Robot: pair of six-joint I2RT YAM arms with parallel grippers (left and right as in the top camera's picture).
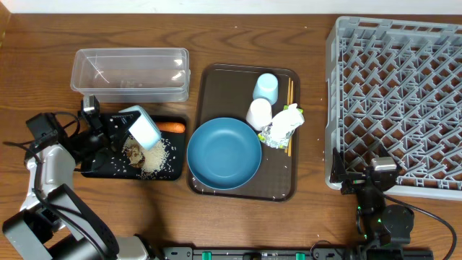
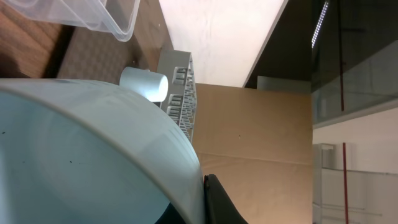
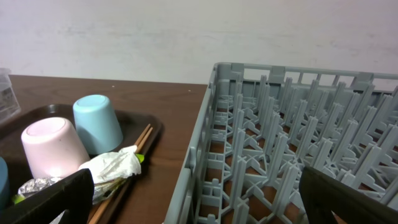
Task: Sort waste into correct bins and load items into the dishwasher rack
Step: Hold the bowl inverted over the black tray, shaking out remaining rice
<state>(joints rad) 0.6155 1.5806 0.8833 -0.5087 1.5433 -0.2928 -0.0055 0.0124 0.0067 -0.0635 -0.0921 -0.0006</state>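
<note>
My left gripper is shut on the rim of the small pale blue bowl. It holds the bowl tilted above the shallow black tray. In the left wrist view the bowl fills the lower left. White rice grains, a brown food lump and an orange carrot lie in the black tray. The clear tub stands behind it. The large dark blue bowl, white cup, pale blue cup, chopsticks and crumpled wrapper are on the brown serving tray. My right gripper is open and empty at the front left corner of the grey rack.
The brown serving tray lies between the black tray and the rack. In the right wrist view the rack wall is close ahead, with the cups, wrapper and chopsticks to its left.
</note>
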